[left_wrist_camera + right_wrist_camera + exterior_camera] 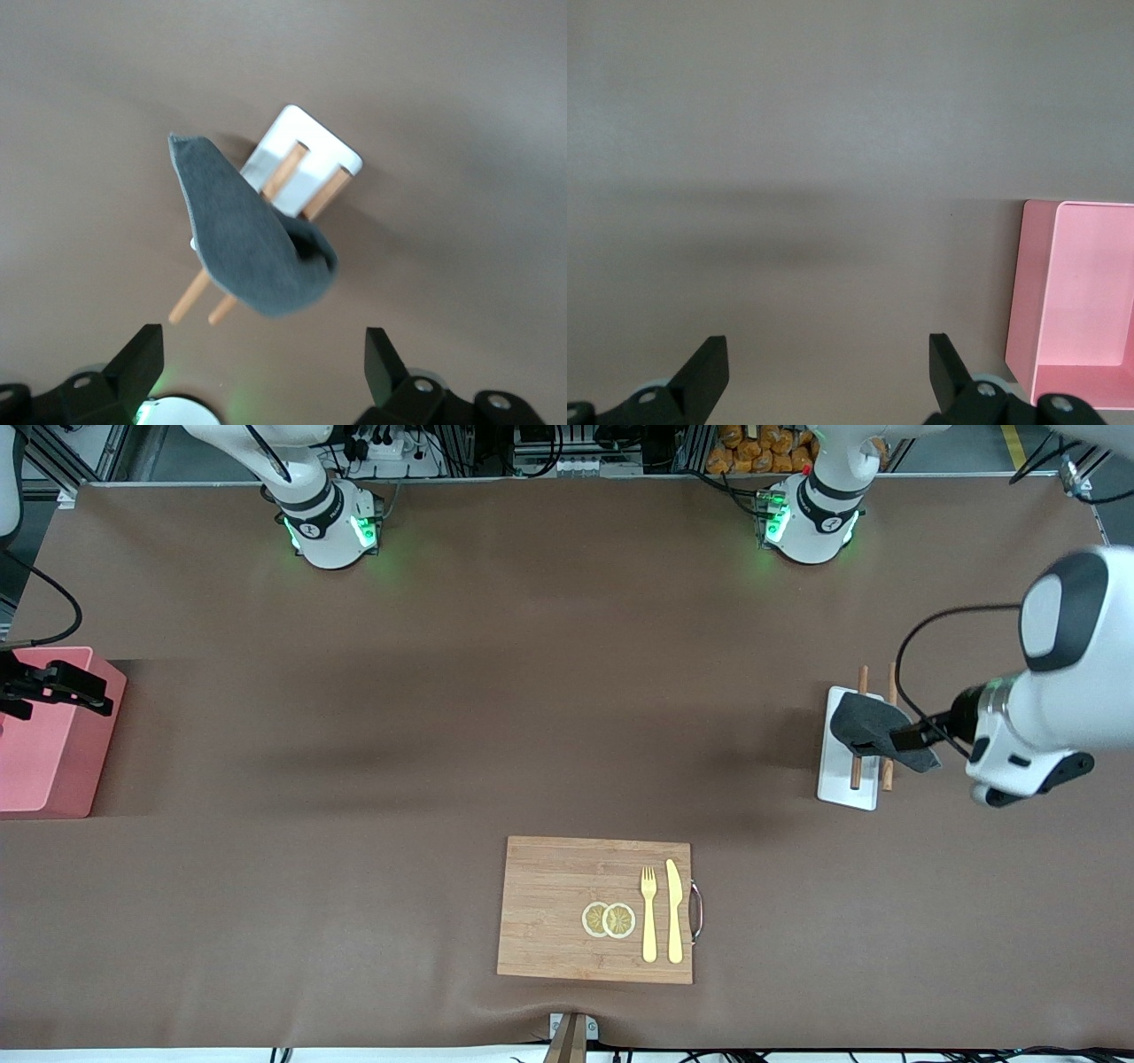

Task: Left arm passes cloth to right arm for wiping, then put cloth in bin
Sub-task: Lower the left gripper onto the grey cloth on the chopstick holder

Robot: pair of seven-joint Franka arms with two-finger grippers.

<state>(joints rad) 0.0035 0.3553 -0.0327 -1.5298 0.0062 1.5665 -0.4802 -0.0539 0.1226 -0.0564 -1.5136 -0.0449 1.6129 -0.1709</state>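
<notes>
Your right gripper (824, 372) hangs with its fingers (700, 372) spread wide over bare brown table (788, 177), the pink bin (1072, 301) just beside it.

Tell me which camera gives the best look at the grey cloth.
The left wrist view: the cloth fills the middle, draped over the wooden bars of the rack with the white base. In the front view the cloth is small, with the left gripper partly covering it. The right wrist view shows none of it, only the pink bin.
</notes>
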